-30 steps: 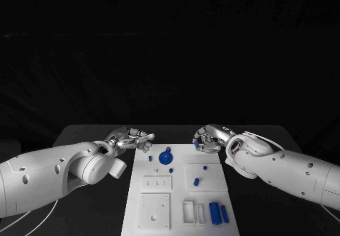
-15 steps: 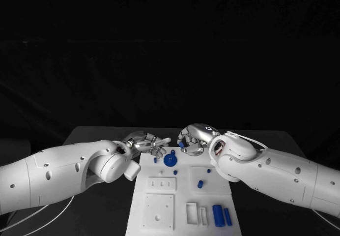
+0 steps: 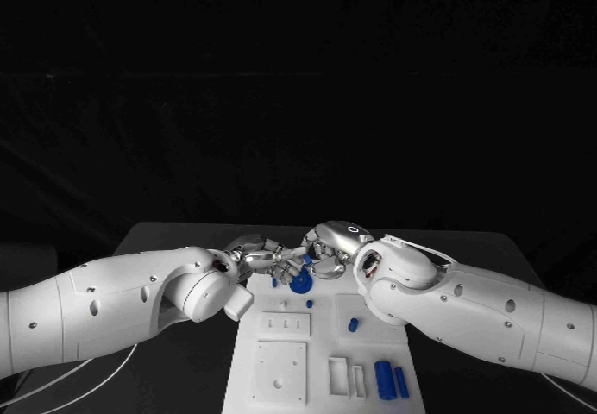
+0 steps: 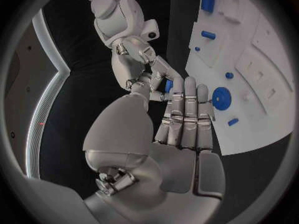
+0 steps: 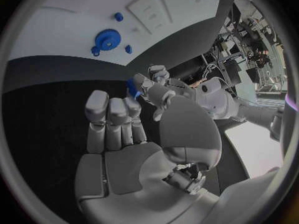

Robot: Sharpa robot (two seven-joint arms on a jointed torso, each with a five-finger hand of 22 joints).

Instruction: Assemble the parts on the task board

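Both hands nearly meet above the far end of the white task board (image 3: 317,345). My right hand (image 3: 331,250) holds a small blue part (image 4: 168,86) at its fingertips. My left hand (image 3: 261,255) reaches in with straight fingers, and its thumb and fingertips are near the same part (image 5: 132,87). The left hand does not grip it yet. A blue gear (image 3: 300,283) lies on the board just below the hands. A short blue peg (image 3: 352,324) stands mid-board, and two longer blue pegs (image 3: 383,379) lie near the front right corner.
White blocks with holes and slots (image 3: 284,323) sit on the board's left and front. Black table (image 3: 162,237) surrounds the board on both sides. Both white forearms flank the board's near half.
Both hands have moved inward along the board's far edge until their fingertips nearly meet. The right hand has carried the small blue part leftward to the left hand.
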